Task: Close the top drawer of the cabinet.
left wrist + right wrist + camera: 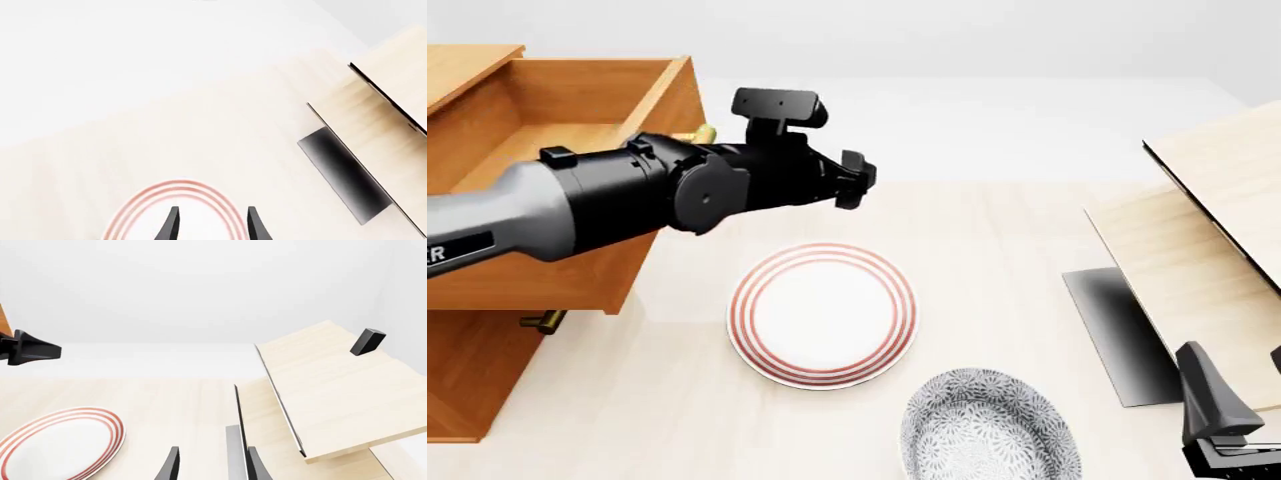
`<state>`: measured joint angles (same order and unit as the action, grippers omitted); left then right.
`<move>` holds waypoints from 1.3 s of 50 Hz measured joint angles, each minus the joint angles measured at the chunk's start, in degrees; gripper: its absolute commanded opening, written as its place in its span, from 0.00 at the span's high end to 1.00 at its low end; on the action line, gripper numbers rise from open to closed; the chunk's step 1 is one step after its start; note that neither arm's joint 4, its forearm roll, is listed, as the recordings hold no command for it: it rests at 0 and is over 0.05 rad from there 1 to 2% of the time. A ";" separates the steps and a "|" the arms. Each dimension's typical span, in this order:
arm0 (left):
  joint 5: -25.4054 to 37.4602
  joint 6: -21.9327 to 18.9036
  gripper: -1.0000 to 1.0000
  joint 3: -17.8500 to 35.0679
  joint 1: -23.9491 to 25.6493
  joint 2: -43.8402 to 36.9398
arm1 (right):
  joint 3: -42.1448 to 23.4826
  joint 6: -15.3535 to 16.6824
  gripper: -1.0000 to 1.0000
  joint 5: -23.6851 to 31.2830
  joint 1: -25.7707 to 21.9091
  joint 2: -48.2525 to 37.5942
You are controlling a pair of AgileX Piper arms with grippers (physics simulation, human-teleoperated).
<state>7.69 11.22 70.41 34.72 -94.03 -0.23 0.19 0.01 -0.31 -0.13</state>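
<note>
Plainly, top drawer pulled out of cabinet at far left, left gripper fingers apart above red-ringed plate, right gripper fingers apart, near right, arm label only partly readable.

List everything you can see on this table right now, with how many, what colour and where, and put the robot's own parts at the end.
cabinet: one, orange-brown wood, left edge of the front view.
top drawer: one, orange-brown, pulled open, brass handle mostly hidden behind the left arm.
lower drawer handle: one, brass, just showing under the top drawer.
red-ringed plate: one, white with red rings, table centre.
patterned plate: one, grey and white speckled, near edge, right of the red-ringed plate.
pale wood structure: one, light wood with a dark panel, right side.
table: one, pale wood.
left end effector: black, above the table beside the drawer front, fingers apart.
right end effector: black, near right corner, fingers apart.
</note>
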 measured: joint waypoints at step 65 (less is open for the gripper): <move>-4.29 4.25 0.00 0.44 -11.54 -6.93 | 0.00 0.00 0.00 0.00 0.00 0.00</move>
<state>3.40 15.48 70.85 23.18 -100.95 -0.23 0.19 0.01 -0.31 -0.13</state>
